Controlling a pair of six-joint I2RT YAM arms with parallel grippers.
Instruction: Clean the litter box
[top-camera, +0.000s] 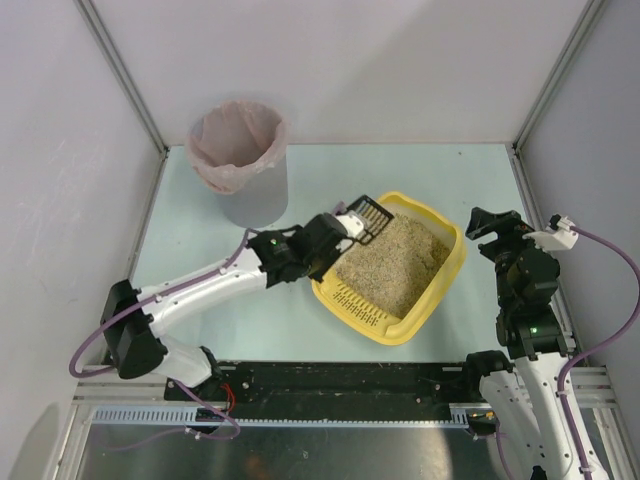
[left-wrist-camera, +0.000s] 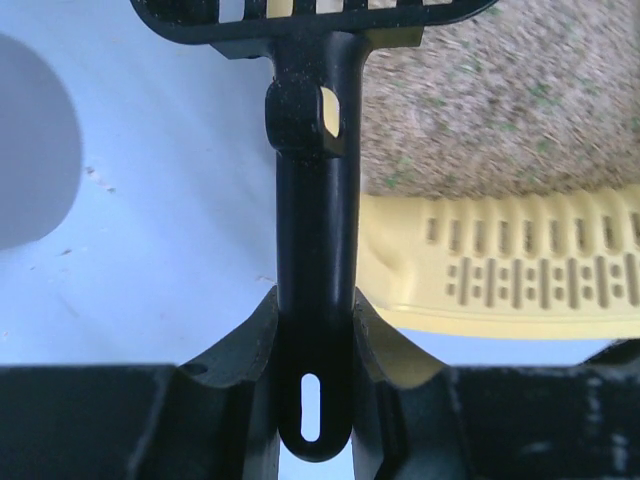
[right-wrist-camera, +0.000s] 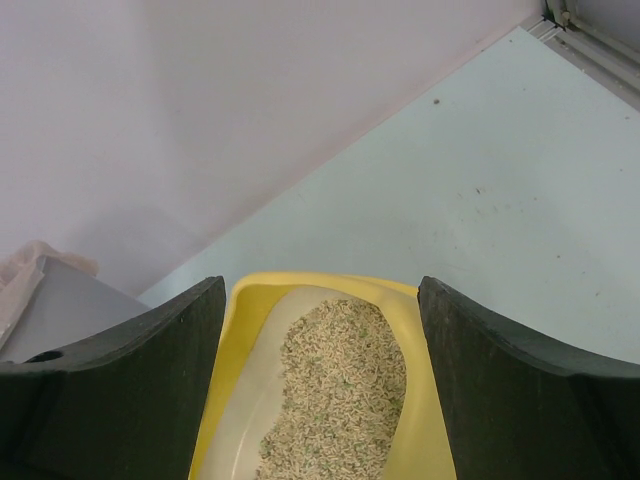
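Litter box (top-camera: 362, 303): shallow yellow plastic rectangular tray with rounded corners. It sat on the pale blue-green table (top-camera: 200, 200), right of centre, between the two arms and nearer the right one. In the top view its long axis ran diagonally from near-left to far-right. The slotted grille was along the short near edge, so the grille end pointed back toward the arm bases. The fill was beige sandy litter with green flecks, covering most of the tray up to the grille. The right wrist view showed the box (right-wrist-camera: 320, 281) end-on, with a pale bare strip down the left side of the litter. The left wrist view showed the box (left-wrist-camera: 520, 270) grille yellow, with grey-brown slots. Left gripper (top-camera: 338, 236) (left-wrist-camera: 315, 340) was clamped on the handle of a black slotted plastic scoop (top-camera: 368, 218) (left-wrist-camera: 310, 230). The scoop head was over the far-left edge of the box, and I couldn't tell whether it touched the litter. Right gripper (top-camera: 490, 225) (right-wrist-camera: 320, 330) had its jaws wide apart with nothing between them, and sat just off the box's far-right corner. A grey round bin with a pink bag liner (top-camera: 250, 195) (right-wrist-camera: 70, 310) stood at far left, apart from the box.
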